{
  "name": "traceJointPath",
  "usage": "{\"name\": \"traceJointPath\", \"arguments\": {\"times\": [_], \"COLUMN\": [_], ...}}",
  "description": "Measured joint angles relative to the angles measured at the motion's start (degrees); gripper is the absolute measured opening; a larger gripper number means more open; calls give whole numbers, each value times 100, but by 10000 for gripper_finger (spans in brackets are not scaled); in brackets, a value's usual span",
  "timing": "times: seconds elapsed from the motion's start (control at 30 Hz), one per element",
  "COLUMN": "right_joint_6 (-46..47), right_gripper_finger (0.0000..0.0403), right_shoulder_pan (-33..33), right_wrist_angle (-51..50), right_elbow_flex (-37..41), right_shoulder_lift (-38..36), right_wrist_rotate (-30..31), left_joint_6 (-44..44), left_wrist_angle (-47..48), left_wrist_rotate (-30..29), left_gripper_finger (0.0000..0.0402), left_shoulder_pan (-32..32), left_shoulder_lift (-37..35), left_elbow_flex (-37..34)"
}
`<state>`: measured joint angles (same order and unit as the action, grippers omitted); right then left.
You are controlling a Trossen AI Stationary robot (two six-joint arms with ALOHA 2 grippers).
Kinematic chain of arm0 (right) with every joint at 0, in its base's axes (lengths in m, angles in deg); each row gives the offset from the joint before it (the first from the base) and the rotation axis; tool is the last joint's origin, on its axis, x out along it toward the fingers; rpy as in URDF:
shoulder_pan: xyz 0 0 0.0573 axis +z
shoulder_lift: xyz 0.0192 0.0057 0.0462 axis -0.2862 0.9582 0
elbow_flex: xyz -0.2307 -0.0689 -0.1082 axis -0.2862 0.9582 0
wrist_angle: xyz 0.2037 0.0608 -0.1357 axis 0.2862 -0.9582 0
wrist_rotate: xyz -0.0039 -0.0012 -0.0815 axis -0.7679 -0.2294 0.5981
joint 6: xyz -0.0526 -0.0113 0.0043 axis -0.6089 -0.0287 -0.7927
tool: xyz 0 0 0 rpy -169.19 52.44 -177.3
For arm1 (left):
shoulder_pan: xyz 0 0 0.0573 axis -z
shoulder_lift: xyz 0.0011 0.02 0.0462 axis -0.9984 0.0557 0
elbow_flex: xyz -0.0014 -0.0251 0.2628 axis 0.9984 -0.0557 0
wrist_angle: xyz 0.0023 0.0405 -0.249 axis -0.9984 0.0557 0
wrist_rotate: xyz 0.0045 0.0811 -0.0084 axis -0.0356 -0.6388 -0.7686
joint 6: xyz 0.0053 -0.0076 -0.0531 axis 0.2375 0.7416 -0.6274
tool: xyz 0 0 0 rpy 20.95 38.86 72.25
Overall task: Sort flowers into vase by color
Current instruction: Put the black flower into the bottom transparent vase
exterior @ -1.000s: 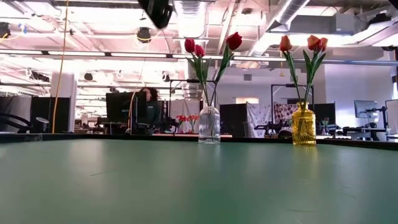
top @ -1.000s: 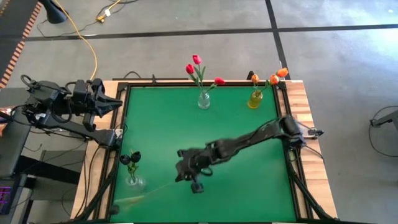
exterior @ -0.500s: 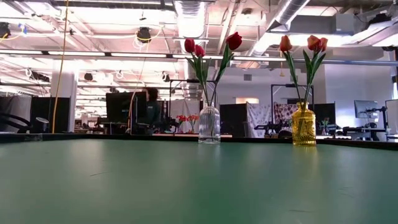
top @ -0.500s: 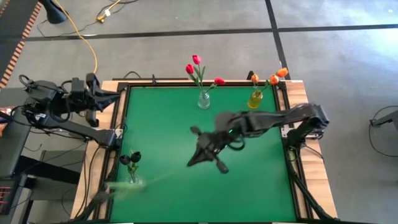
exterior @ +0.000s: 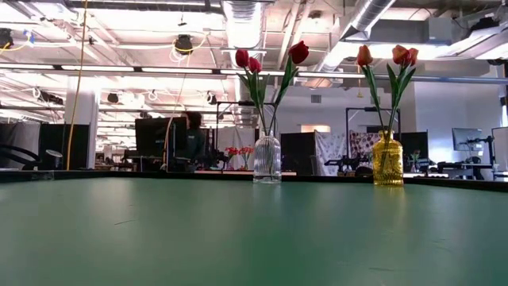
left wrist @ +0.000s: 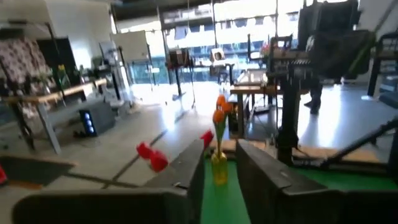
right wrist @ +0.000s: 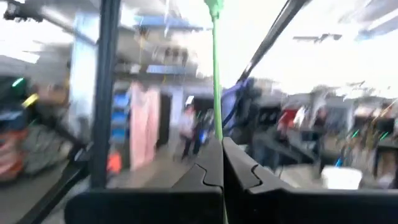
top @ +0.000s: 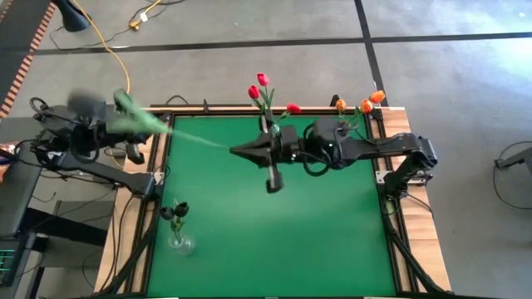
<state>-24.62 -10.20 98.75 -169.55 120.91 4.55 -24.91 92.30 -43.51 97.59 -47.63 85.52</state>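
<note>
My right gripper [top: 237, 150] reaches level over the middle of the green table, shut on a flower's thin green stem [top: 195, 139]. The flower's blurred leafy end [top: 133, 115] hangs over my left arm at the table's far left corner; its head colour cannot be told. My left gripper [left wrist: 221, 180] is there with its fingers apart and nothing between them. Red flowers stand in a clear vase [exterior: 267, 159], orange flowers in a yellow vase [exterior: 387, 159]. Dark flowers stand in a clear vase [top: 177, 239] near the left edge. My right gripper pinches the stem [right wrist: 216, 121] between its two fingers, near the stem's bare end. The fingers come level from the table's right and lie roughly along the stem. The flower is lifted clear of the table and sticks out past the fingertips toward the left arm.
The right arm passes just in front of the red flowers' vase [top: 272, 133] and the yellow vase [top: 341, 131] at the far edge. A black frame [top: 158, 178] borders the green mat. Bare mat lies in the near and right parts of the table.
My right gripper has risen from the table's near left part and swung toward the far edge, tipping from pointing down to level. The flower, which lay low beside the dark flowers' vase, has been lifted clear, and its leafy end has swept over to the left arm.
</note>
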Motion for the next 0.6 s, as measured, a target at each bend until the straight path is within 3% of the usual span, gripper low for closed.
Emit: {"name": "traceJointPath", "arguments": {"times": [0.1,0.23,0.43,0.6], "right_joint_6": [-37,67,180,266], "right_gripper_finger": [16,17,17,17], "right_shoulder_pan": [-43,-47,-30,-6], "right_wrist_angle": [897,1685,2153,2137], "right_elbow_flex": [2,2,10,4], "right_shoulder_lift": [259,599,987,1036], "right_wrist_rotate": [128,268,421,440], "left_joint_6": [193,155,-302,-515], "left_wrist_angle": [-490,-1218,-1655,-1657], "left_wrist_rotate": [21,472,1133,1709], "left_gripper_finger": [114,159,197,205], "left_shoulder_pan": [0,0,2,2], "left_shoulder_lift": [168,348,654,975], "left_elbow_flex": [0,0,2,1]}}
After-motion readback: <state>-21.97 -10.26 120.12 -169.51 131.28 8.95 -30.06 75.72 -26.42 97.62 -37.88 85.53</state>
